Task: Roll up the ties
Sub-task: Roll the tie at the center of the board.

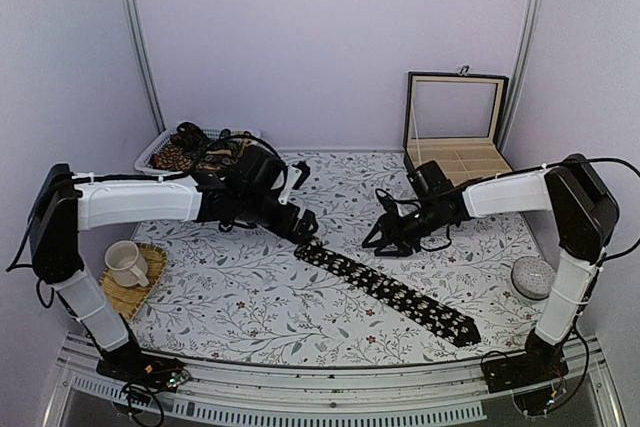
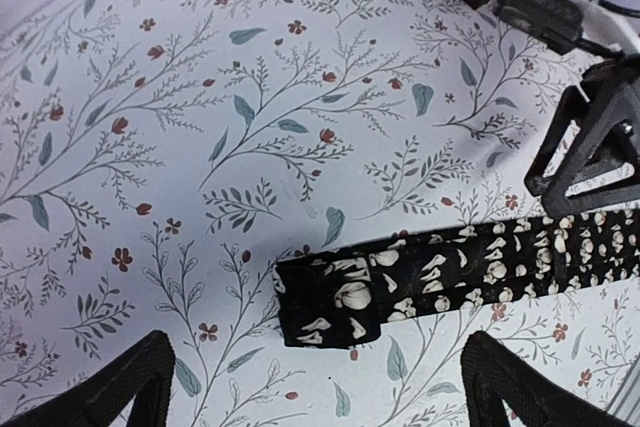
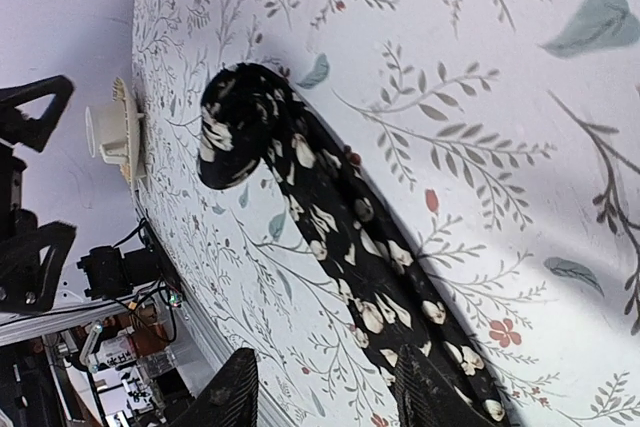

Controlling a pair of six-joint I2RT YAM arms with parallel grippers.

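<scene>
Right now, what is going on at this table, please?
The job is rolling a black flower-print tie that lies diagonally on the table. Only its narrow end is folded over, so the roll is barely begun. The left end effector stands open over that end, holding nothing. The right end effector is open too, near the tie, empty.

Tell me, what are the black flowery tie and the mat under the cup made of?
The tie looks like soft matte cloth: its end folds over limply. The mat under the cup is probably woven straw or bamboo, since it looks tan and ribbed.
</scene>
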